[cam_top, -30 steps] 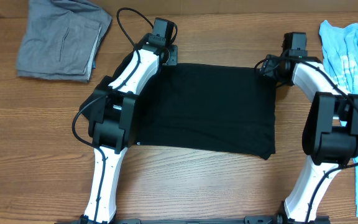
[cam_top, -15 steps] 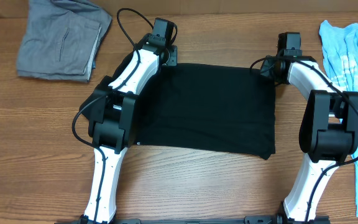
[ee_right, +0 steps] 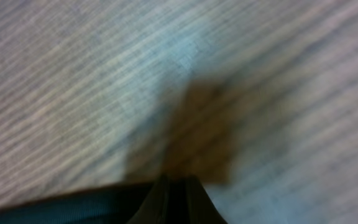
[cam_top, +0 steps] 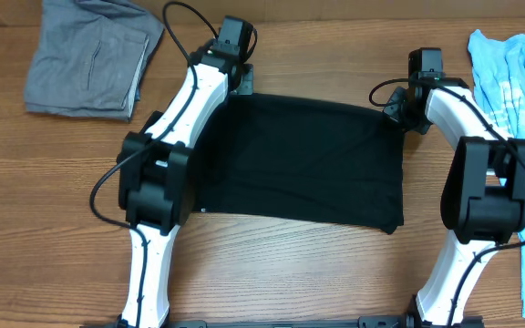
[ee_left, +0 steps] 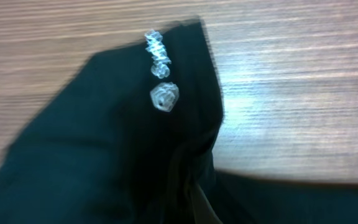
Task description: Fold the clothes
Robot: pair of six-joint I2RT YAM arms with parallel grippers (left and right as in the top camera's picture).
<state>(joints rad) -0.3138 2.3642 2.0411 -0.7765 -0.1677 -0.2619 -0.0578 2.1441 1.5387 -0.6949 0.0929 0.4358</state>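
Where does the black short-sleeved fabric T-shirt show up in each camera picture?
Overhead: black short-sleeved fabric T-shirt lies in the centre.
Left wrist: T-shirt fills left and bottom, small white logo showing.
Right wrist: only a blurred dark strip along the bottom-left edge.
Shared landmark: the brown wooden table.

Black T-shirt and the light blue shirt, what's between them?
Overhead view: only the right arm stands between the black T-shirt and the light blue shirt, above the wooden table.
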